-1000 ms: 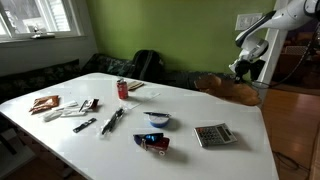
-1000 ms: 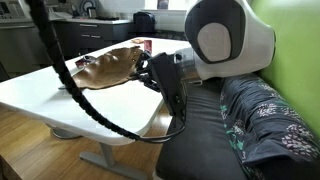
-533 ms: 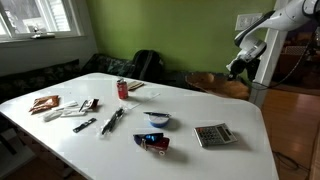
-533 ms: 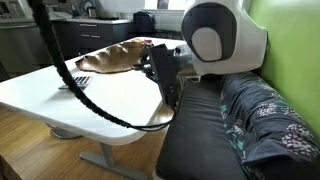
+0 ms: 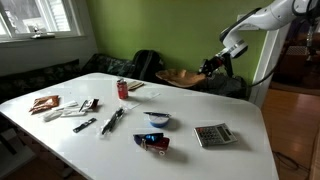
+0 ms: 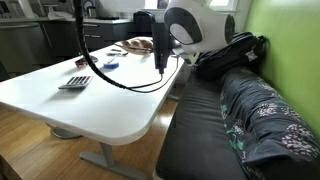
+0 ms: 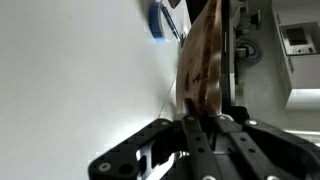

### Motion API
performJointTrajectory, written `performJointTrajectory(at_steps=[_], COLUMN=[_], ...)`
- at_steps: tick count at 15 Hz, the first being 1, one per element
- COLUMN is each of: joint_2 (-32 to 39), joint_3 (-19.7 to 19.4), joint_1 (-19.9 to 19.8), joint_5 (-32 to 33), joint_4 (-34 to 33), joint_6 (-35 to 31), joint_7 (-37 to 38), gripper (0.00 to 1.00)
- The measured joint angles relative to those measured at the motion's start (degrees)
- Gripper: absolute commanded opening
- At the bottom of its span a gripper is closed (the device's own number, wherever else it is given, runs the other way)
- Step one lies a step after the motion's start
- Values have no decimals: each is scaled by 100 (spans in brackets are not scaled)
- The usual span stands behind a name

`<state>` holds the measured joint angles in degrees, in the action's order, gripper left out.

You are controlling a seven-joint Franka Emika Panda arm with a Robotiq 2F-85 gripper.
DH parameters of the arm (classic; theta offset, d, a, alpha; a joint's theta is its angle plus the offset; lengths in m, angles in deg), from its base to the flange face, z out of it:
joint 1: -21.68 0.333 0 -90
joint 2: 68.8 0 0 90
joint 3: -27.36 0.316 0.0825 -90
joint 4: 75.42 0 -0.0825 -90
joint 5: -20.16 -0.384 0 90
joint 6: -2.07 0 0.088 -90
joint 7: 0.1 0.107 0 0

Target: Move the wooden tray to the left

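Pincer [image 5: 210,68] clamped on wooden tray [image 5: 180,76], both farther left than a second ago.

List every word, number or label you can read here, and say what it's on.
No text is legible.
red can: label too small to read.
grey calculator: keys and display blurred.
packets: print too small.
wooden tray: no marking seen.

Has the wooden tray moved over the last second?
Yes. The wooden tray, clamped in the gripper, has travelled left in an exterior view, ending much closer to the black backpack.
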<state>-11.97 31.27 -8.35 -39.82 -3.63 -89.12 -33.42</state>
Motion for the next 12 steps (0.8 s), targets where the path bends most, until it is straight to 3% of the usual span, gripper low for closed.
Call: performJointTrajectory(at_steps=[1,2,12], joint_2=[0,0,116], joint_3=[-7,-16,-35], joint_1=[167,279,668], joint_5=[-28,-33,-542], joint_4=[3,5,18], joint_6=[-126,-188,-538], joint_7=[62,87,263], gripper=[10,3,3])
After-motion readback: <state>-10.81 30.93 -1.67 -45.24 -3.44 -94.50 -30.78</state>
